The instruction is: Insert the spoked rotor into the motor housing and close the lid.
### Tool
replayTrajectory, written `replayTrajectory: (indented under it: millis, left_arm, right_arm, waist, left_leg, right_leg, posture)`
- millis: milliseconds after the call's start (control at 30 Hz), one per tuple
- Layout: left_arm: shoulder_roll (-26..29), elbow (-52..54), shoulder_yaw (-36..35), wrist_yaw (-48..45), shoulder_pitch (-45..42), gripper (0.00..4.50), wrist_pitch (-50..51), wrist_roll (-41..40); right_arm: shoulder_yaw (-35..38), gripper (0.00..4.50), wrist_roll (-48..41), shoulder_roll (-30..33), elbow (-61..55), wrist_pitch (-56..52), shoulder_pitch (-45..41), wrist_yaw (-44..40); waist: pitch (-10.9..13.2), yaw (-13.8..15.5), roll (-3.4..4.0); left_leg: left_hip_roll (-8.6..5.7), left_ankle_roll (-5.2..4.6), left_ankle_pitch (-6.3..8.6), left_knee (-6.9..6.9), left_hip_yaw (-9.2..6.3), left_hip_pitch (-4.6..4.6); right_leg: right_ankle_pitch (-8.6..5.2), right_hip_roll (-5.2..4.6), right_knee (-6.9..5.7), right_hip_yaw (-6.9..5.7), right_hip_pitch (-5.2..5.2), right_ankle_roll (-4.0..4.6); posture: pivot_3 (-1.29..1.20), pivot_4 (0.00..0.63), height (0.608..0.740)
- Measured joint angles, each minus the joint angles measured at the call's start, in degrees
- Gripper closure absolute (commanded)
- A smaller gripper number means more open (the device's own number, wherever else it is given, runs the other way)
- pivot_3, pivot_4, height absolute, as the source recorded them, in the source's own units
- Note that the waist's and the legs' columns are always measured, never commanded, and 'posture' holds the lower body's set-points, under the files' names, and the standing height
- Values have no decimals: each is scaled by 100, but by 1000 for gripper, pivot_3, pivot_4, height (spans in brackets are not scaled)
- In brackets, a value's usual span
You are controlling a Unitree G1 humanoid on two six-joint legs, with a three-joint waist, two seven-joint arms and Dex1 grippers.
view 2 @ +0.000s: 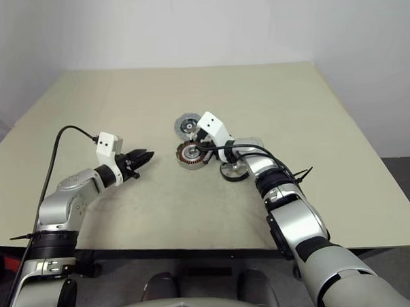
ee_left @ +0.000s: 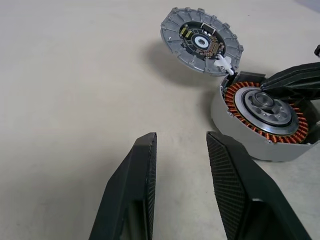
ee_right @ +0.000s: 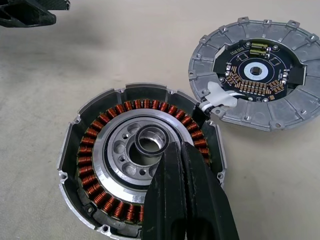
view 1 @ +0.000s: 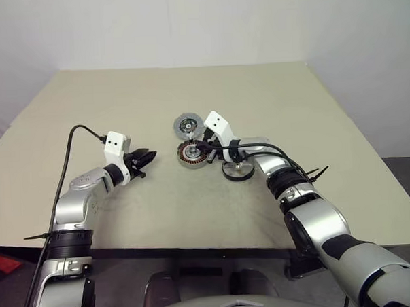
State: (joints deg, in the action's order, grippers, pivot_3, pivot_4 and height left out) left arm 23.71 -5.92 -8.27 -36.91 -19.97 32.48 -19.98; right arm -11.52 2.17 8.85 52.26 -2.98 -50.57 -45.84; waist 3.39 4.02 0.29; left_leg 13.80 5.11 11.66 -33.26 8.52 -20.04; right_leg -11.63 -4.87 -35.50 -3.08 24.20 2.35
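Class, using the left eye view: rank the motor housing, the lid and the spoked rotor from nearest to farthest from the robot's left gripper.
Measured from the left gripper:
1. Motor housing, on the table to its right, nearest.
2. Lid, farther back, behind the housing.
3. Spoked rotor, beyond the housing, under the right arm, farthest.

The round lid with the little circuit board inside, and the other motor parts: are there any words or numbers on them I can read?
No readable text anywhere.
The lid: its dark circuit board has tiny pale markings, too small to read.
The motor housing: no words or numbers on its metal or copper windings.
The spoked rotor: too small to tell.
The table: no label or sign.
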Motion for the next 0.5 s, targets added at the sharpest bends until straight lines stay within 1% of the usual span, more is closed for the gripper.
replayTrajectory:
  millis: [167, 233, 333, 500]
  left_arm:
    - [35, -36, -2, 27, -3, 2812, -7, -6]
    - [62, -44, -2, 30, -5, 2812, -11, -6]
    - [66, -46, -2, 35, -5, 2812, -15, -7]
    - [65, -46, 0, 44, -8, 2812, -18, -7]
  right_arm:
    - [11, 4484, -8, -7, -104, 0, 87, 21]
    - [132, 4484, -19, -66, -90, 15, 82, 264]
    - [244, 4484, -22, -72, 51, 81, -93, 495]
    - [245, 4484, -14, -92, 152, 179, -276, 462]
  waist:
    - [0, 1, 0]
    - [0, 0, 0]
    - [0, -1, 0]
    - [0, -4, 0]
  left_leg:
    - [0, 0, 0, -2, 0, 0]
    - [0, 0, -1, -3, 0, 1]
    - [0, 1, -1, -6, 0, 3]
    - [1, 1, -1, -5, 0, 2]
  right_leg:
    - [0, 0, -3, 1, 0, 0]
    - [0, 0, -5, 1, 0, 0]
    - [0, -1, -9, 1, 0, 0]
    - [-2, 0, -13, 1, 0, 3]
  posture:
    - [0, 0, 740]
    - [0, 0, 740]
    - [0, 0, 740]
    - [0, 0, 740]
